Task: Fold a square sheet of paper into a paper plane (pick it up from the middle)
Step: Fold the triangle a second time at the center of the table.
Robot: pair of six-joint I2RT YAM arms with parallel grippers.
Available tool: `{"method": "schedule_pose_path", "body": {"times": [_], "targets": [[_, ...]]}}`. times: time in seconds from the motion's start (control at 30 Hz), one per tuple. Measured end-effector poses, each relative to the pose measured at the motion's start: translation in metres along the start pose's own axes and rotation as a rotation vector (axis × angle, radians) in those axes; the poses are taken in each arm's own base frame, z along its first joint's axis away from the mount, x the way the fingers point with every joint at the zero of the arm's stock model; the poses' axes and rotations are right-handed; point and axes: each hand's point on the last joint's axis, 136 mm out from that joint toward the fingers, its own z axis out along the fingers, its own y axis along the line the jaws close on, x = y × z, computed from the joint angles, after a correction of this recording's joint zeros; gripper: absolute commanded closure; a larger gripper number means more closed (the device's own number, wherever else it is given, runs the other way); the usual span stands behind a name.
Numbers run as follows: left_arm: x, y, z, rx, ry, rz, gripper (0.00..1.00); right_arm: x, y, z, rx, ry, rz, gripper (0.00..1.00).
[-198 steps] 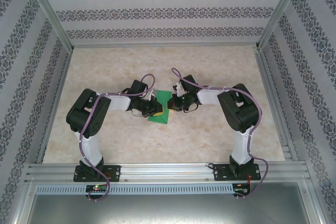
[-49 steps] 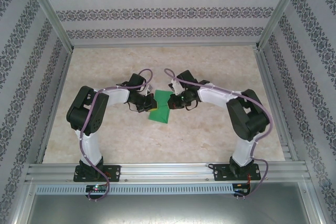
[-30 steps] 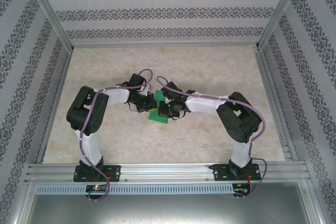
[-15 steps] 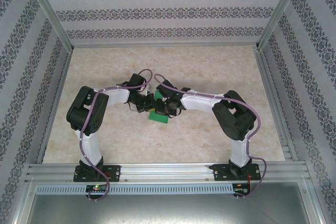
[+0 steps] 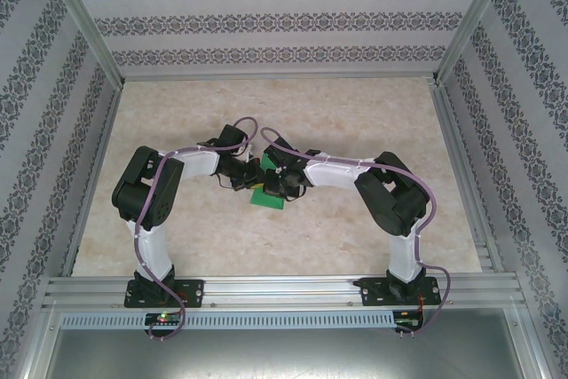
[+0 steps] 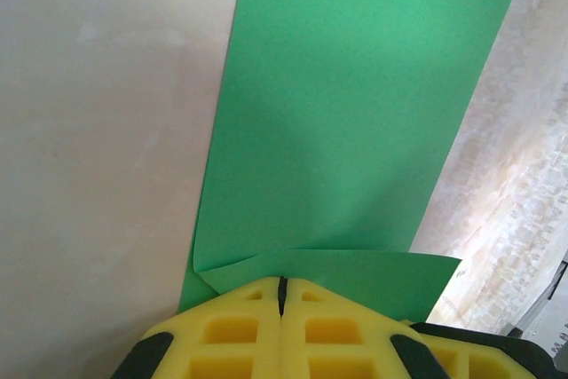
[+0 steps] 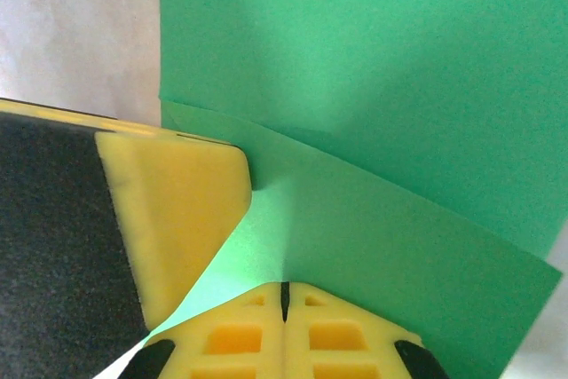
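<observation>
Left hand (image 6: pixel 282 285), right hand (image 7: pixel 284 290) pressed together; green paper (image 6: pixel 355 104) at both tips.

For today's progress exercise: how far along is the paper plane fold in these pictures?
Done: the green paper is already folded into layers on the table. In hand: both jaws, shut, meet over a folded flap. Left: no pointed dart with a centre crease yet, so more folds.
</observation>
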Motion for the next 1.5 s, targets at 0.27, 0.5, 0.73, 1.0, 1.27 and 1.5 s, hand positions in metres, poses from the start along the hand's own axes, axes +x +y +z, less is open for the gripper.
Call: {"method": "schedule_pose_path", "body": {"times": [0.27, 0.5, 0.73, 1.0, 1.27, 1.5], "targets": [[0.000, 0.001, 0.000, -0.016, -0.009, -0.001, 1.00, 0.005, -0.005, 0.001, 0.002, 0.012, -0.012, 1.00], [0.000, 0.002, 0.000, -0.020, -0.011, -0.009, 1.00, 0.018, -0.016, -0.006, 0.005, 0.030, -0.027, 1.00], [0.000, 0.002, 0.000, -0.021, -0.012, -0.013, 1.00, 0.036, -0.033, -0.015, 0.008, 0.046, -0.023, 1.00], [0.000, 0.001, 0.000, -0.019, -0.012, -0.016, 1.00, 0.055, -0.050, -0.028, 0.034, 0.077, -0.017, 1.00], [0.000, 0.001, 0.000, -0.018, -0.011, -0.018, 1.00, 0.038, -0.020, -0.042, -0.039, 0.033, -0.062, 1.00], [0.000, 0.001, 0.000, -0.017, -0.011, -0.019, 1.00, 0.013, 0.009, -0.014, -0.102, 0.013, -0.076, 1.00]]}}
